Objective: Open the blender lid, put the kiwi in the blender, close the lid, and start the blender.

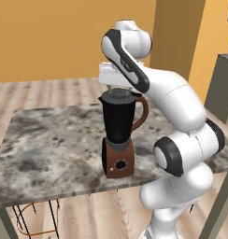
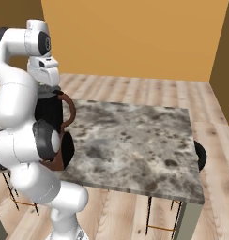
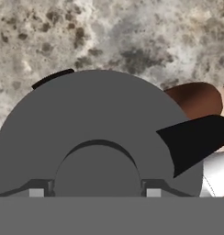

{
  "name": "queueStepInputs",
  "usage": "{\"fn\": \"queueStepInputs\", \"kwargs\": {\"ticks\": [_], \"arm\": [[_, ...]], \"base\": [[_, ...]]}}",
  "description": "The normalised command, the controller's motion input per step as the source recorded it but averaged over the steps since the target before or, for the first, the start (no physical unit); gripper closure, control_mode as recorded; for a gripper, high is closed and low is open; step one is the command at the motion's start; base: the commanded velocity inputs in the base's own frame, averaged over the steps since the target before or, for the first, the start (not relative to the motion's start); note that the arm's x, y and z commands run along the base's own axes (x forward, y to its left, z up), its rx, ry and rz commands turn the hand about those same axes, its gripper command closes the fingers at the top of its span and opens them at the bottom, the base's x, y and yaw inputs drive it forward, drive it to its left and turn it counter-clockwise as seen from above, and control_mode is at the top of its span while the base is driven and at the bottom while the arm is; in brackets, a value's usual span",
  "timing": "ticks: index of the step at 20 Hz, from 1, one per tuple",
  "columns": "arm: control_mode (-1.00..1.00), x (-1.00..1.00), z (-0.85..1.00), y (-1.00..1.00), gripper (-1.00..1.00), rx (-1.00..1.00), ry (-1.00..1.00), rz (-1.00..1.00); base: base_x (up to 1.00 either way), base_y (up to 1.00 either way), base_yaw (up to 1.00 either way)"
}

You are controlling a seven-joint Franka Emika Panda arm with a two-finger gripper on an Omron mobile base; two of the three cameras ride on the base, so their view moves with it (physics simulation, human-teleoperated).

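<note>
My jaws (image 3: 95,193) hang straight above the blender (image 1: 118,133), which stands upright near the front edge of the table (image 1: 46,140). The lid (image 3: 86,128) sits flat on the jar, its knob (image 3: 96,172) between my two fingertips (image 3: 36,193), one on either side. The jaws look closed on that knob, though I cannot be certain the pads touch. The handle (image 3: 196,98) points off to one side. I judge a straight lift comes next.
</note>
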Motion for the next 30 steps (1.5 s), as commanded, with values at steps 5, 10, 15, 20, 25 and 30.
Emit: {"fn": "queueStepInputs", "kwargs": {"ticks": [5, 10, 15, 20, 25, 30], "arm": [[-1.0, -0.08, -0.39, 0.0, -1.0, 0.02, -0.1, 0.0], [-1.0, 0.0, -0.09, 0.0, -1.0, 0.01, -0.12, 0.0], [-1.0, 0.0, 0.0, 0.0, -1.0, 0.0, -0.06, 0.0], [-1.0, 0.0, 0.29, -0.02, -1.0, 0.0, -0.07, 0.0], [-1.0, -0.32, 0.63, -0.04, -1.0, 0.0, -0.17, 0.0], [-1.0, -0.9, 0.12, 0.0, -1.0, -0.01, -0.23, -0.04]], "base": [[0.0, 0.0, 0.0], [0.0, 0.0, 0.0], [0.0, 0.0, 0.0], [0.0, 0.0, 0.0], [0.0, 0.0, 0.0], [0.0, 0.0, 0.0]]}}
